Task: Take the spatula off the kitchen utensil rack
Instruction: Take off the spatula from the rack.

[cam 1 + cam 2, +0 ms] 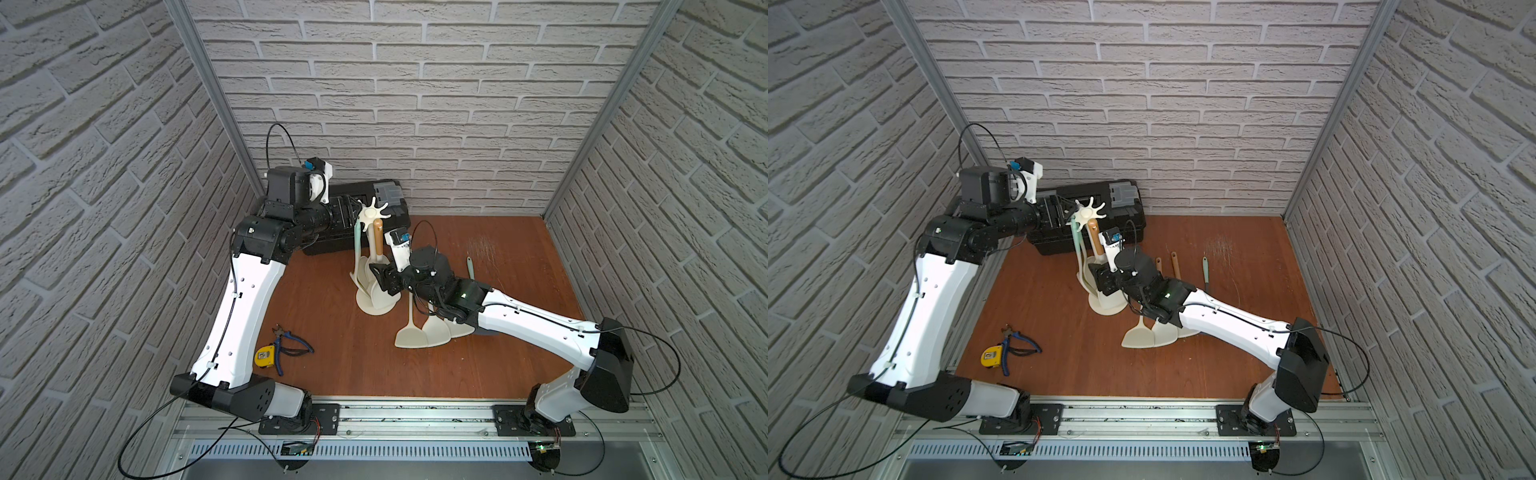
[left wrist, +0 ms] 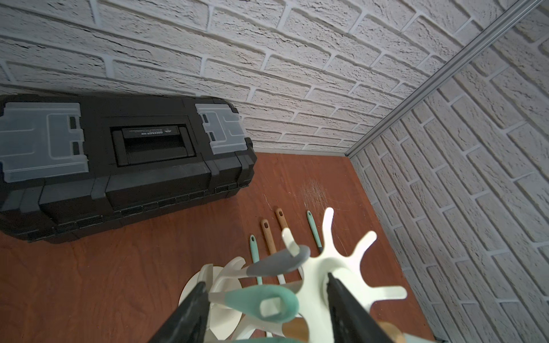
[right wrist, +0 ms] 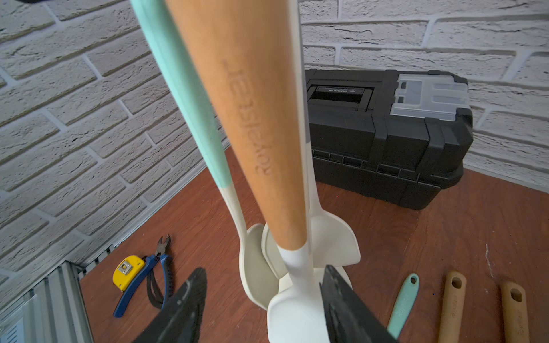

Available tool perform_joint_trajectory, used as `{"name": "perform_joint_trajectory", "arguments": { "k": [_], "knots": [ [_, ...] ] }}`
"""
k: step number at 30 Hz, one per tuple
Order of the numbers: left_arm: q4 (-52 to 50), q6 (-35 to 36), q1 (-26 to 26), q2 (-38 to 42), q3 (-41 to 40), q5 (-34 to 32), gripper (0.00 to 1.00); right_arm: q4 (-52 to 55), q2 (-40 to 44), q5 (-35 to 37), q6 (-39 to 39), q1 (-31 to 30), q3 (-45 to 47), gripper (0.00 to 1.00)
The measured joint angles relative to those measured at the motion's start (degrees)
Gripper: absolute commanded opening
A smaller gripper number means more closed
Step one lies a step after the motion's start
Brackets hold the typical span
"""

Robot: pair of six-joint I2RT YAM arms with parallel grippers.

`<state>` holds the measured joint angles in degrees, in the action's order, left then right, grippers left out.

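Right wrist: spatula head partly off-frame

The left arm and right arm are each wearing white shells between black joints. Small dark screw holes are dotting the white links, and a thin black cable is running along each, clipped by white ties. Behind the left pincer and the right pincer, black motor blocks are carrying white camera mounts with blue plugs. A green light is glowing just behind the right pincer's wrist. The fingers are showing as flat matte-black wedges.
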<state>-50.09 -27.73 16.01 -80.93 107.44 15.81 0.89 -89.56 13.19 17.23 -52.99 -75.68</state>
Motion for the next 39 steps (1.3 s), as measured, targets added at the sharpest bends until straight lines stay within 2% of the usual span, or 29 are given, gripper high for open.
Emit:
{"name": "perform_joint_trajectory", "arguments": {
  "k": [8,11,17,19,21,24,25,39],
  "knots": [
    [1.6,-0.6,-0.3,0.0,-3.1,1.6,0.65,-3.3,-4.8,5.8,-0.2,0.0,-2.0,0.61],
    [2.6,-0.6,-0.5,0.1,-3.7,1.6,0.65,-4.5,-5.7,7.0,-0.6,0.0,-2.5,0.53],
    [4.5,-0.7,-0.6,0.9,-5.3,1.6,0.64,-6.2,-6.4,8.0,-2.1,0.0,-2.5,0.29],
    [5.1,-0.7,-0.7,1.2,-6.0,1.7,0.64,-6.3,-6.5,8.2,-2.8,0.0,-2.5,0.27],
    [5.6,-0.7,-0.6,1.7,-6.7,1.6,0.64,-6.6,-6.5,8.4,-3.1,0.0,-2.5,0.3],
    [6.1,-0.8,-0.6,2.3,-7.6,1.7,0.64,-7.4,-6.5,8.7,-3.5,0.0,-2.5,0.52],
    [6.3,-0.8,-0.6,2.5,-7.8,1.7,0.64,-7.7,-6.4,8.9,-3.8,0.0,-2.4,0.55],
    [6.8,-1.0,-0.6,4.4,-9.9,2.5,0.64,-8.8,-6.2,12.9,-4.0,0.0,-1.4,0.67]
  ]
}}
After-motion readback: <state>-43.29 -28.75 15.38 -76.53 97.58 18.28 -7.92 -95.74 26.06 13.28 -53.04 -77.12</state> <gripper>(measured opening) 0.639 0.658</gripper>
